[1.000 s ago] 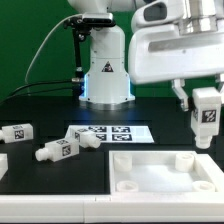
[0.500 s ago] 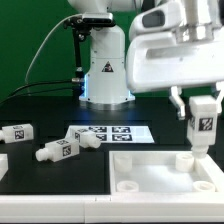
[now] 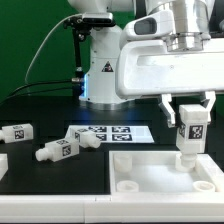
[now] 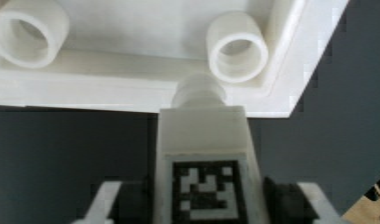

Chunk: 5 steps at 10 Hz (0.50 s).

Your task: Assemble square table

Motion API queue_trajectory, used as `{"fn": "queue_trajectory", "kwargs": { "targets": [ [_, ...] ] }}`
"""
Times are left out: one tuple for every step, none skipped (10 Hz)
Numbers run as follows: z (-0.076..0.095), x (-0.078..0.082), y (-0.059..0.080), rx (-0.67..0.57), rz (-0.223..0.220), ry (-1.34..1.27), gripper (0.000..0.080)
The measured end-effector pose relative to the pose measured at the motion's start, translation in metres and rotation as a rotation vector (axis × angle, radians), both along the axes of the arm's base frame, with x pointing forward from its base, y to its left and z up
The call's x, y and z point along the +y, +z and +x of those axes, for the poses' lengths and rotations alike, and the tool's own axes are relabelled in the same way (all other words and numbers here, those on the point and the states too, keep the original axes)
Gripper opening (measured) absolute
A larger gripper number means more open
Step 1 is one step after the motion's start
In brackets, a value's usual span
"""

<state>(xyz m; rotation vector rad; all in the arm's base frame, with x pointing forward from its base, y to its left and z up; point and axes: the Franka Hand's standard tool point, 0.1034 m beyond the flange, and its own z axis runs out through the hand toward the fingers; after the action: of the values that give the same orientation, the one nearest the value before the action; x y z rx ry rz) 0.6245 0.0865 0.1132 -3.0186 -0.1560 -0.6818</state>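
One leg (image 3: 190,136) stands upright, clamped in the pincer (image 3: 190,123), its tip at a corner of the tabletop (image 3: 150,172). That tabletop lies on the counter (image 3: 45,188), at the exterior view's right.

Bare black table (image 3: 70,175) lies open between the loose legs (image 3: 60,150) on the exterior view's left and the tabletop (image 3: 160,172). The gripper (image 3: 190,118) and its upright leg (image 3: 188,145) fill the room over the tabletop's far corner, and the robot base (image 3: 105,75) blocks the back.

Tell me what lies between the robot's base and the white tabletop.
The marker board lies flat there, apart from the tabletop; the exterior view shows it.
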Motion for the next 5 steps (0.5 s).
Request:
{"fn": "queue_trajectory", "kwargs": {
  "targets": [
    [0.002, 0.005, -0.003, 0.000, 0.001, 0.007, 0.0284],
    [0.006, 0.007, -0.005, -0.002, 0.001, 0.009, 0.0284],
    [0.008, 0.006, -0.009, -0.001, -0.001, 0.008, 0.0284],
    [0.008, 0.008, -0.016, -0.004, -0.002, 0.006, 0.0284],
    [0.005, 0.013, -0.023, -0.001, -0.001, 0.013, 0.0284]
  ]
}}
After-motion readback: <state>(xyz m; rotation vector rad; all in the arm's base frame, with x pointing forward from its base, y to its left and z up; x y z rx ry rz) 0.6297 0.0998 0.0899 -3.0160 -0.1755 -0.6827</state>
